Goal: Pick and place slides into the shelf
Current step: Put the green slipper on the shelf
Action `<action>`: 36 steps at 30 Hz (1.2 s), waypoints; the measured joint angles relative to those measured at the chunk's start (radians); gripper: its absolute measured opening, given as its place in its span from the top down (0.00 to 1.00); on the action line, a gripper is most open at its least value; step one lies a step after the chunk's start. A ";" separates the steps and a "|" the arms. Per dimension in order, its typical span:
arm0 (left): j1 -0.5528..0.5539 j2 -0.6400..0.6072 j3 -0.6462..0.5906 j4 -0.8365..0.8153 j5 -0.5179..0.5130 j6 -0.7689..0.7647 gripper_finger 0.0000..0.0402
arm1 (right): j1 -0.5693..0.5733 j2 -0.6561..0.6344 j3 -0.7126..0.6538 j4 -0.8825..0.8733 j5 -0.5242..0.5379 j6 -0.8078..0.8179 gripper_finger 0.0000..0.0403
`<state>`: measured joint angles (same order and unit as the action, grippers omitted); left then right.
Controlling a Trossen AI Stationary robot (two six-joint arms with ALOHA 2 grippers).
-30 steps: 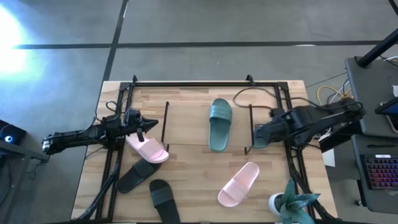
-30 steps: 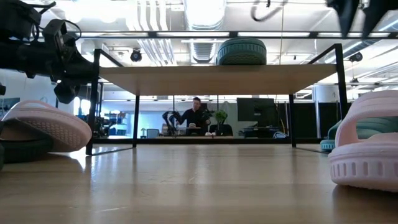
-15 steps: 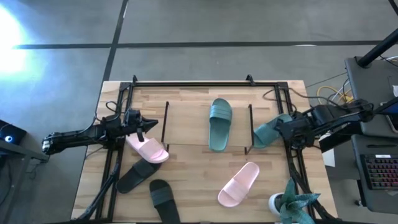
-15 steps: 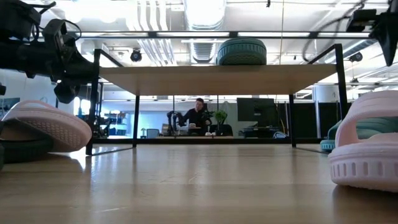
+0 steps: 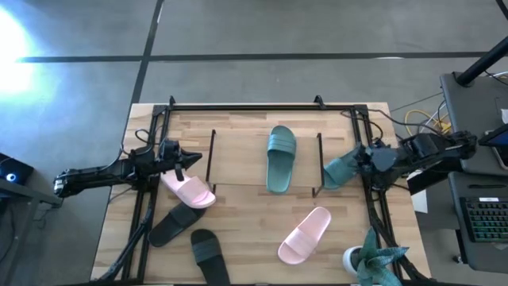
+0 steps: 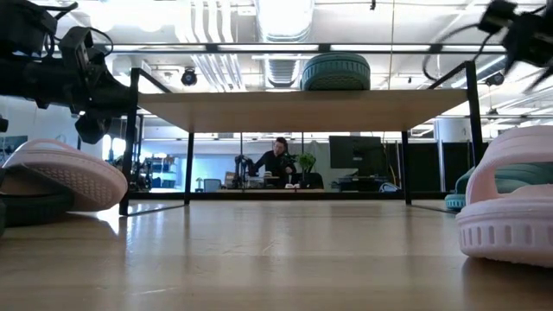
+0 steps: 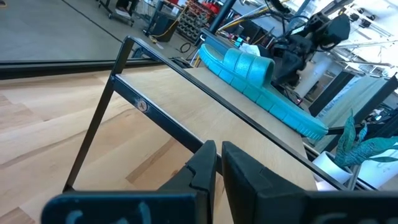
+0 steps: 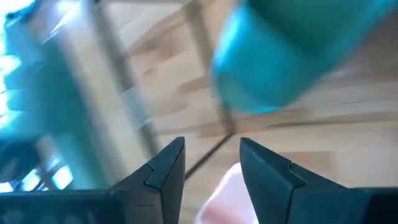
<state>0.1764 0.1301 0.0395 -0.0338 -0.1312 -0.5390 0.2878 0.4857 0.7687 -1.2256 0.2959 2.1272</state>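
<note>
One teal slide (image 5: 280,157) lies sole-down on the board of the shelf (image 5: 238,167), also seen in the low view (image 6: 335,72). The other teal slide (image 5: 340,169) lies just outside the shelf's right rods. My right gripper (image 5: 363,161) hangs open above it, pointing steeply down with nothing between its fingers (image 8: 211,162). A pink slide (image 5: 189,189) rests partly on a black slide (image 5: 175,225). A second black slide (image 5: 209,253) and a second pink slide (image 5: 305,234) lie near the front edge. My left gripper (image 5: 184,159) waits shut by the shelf's left rods.
A large black tube frame (image 5: 238,106) runs around the table's back and sides. A green plant in a white pot (image 5: 373,258) stands at the front right corner. A desk with a keyboard (image 5: 484,218) is off the right edge. A person (image 6: 278,160) sits far behind.
My right gripper has drawn back from the shelf's right side toward the table's right edge and tipped to point more steeply down. The teal slide beside the shelf's right rods, covered by the gripper a second ago, now shows uncovered.
</note>
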 joint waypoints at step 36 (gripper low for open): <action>0.000 0.000 0.000 0.000 0.000 0.000 0.97 | -0.169 -0.015 0.040 -0.037 0.188 -0.631 0.68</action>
<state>0.1765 0.1305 0.0395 -0.0334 -0.1311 -0.5392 0.1188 0.4710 0.8085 -1.2621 0.4834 1.4962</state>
